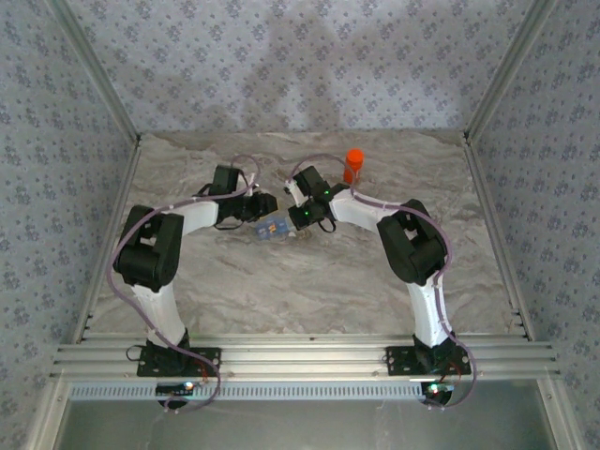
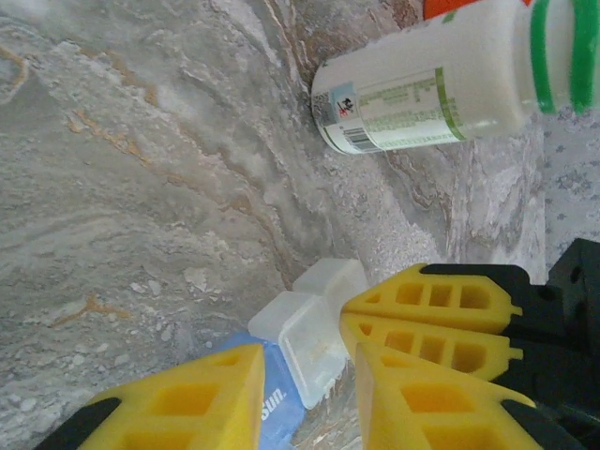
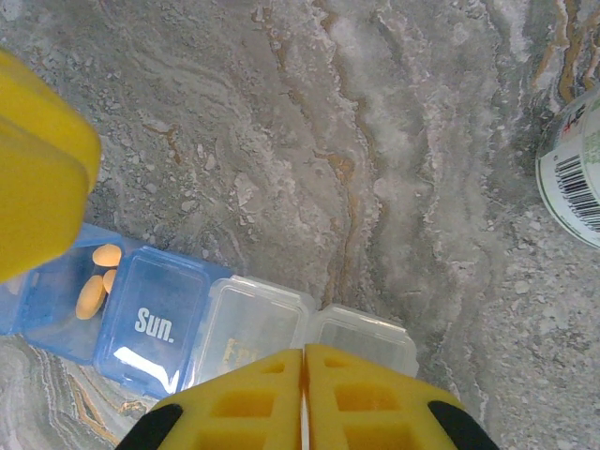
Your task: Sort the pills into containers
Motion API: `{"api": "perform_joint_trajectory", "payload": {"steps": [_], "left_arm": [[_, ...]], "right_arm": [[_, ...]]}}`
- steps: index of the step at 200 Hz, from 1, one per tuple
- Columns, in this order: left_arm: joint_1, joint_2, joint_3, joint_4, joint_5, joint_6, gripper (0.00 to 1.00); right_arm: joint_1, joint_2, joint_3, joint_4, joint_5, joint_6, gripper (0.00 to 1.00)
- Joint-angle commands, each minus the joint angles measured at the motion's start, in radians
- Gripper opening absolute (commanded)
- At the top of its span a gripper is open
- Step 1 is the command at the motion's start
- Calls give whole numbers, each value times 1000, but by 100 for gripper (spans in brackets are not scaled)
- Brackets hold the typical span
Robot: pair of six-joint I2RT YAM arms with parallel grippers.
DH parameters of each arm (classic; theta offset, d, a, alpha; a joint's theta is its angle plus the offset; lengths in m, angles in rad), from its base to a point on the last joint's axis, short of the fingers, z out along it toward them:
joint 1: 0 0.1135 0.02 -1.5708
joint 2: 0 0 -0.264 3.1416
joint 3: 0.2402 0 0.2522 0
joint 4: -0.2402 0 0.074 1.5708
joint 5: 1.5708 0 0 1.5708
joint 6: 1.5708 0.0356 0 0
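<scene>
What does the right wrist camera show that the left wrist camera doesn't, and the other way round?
Right wrist camera: orange pills lying in a blue compartment of the pill box, beside the lid marked Sun. Of the white bottle it catches just the barcoded bottom end.
Left wrist camera: that bottle standing upright, with its printed label and green bands.
Both: the pill box's clear compartments, the Sun. lid, the bottle and the marbled table.

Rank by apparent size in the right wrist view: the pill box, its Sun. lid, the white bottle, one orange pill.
1. pill box
2. Sun. lid
3. white bottle, cut off by the frame edge, so its place is unsure
4. orange pill
</scene>
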Motion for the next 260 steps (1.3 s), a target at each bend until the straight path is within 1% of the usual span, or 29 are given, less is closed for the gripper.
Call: {"api": "perform_joint_trajectory", "payload": {"steps": [1, 24, 42, 55, 66, 91, 104, 125, 154, 167, 189, 216, 240, 260], "left_arm": [[-11, -40, 10, -45, 6, 35, 31], [-21, -35, 3, -50, 3, 26, 31], [-29, -41, -13, -70, -25, 18, 29], [-36, -57, -26, -94, -63, 15, 25], [-42, -74, -31, -132, -116, 22, 21], [-49, -89, -12, -206, -213, 67, 15], [-50, -74, 17, -243, -237, 80, 12], [-65, -45, 44, -267, -245, 86, 7], [-113, -10, 84, -311, -263, 111, 3], [-129, -2, 99, -348, -291, 120, 0], [-145, 12, 113, -410, -371, 118, 0], [-142, 46, 74, -405, -455, 103, 0], [-126, 89, 47, -375, -458, 84, 0], [-126, 68, 39, -352, -442, 75, 0]], "right_arm": [[-4, 30, -27, -48, 10, 6, 11], [-5, 30, -27, -47, 8, 6, 11], [-5, 30, -28, -45, 6, 6, 11], [-6, 29, -32, -41, 3, 7, 11], [-5, 30, -36, -38, 0, 8, 11], [-5, 35, -39, -34, -3, 9, 11], [-5, 39, -37, -31, -5, 11, 11], [-5, 36, -39, -30, -6, 12, 11], [-5, 34, -39, -34, -4, 11, 11], [-6, 33, -39, -36, -4, 11, 11], [-7, 31, -39, -37, -7, 10, 11], [-6, 34, -42, -31, -10, 12, 11], [-6, 36, -43, -31, -10, 11, 11], [-9, 33, -44, -35, -10, 9, 11]]}}
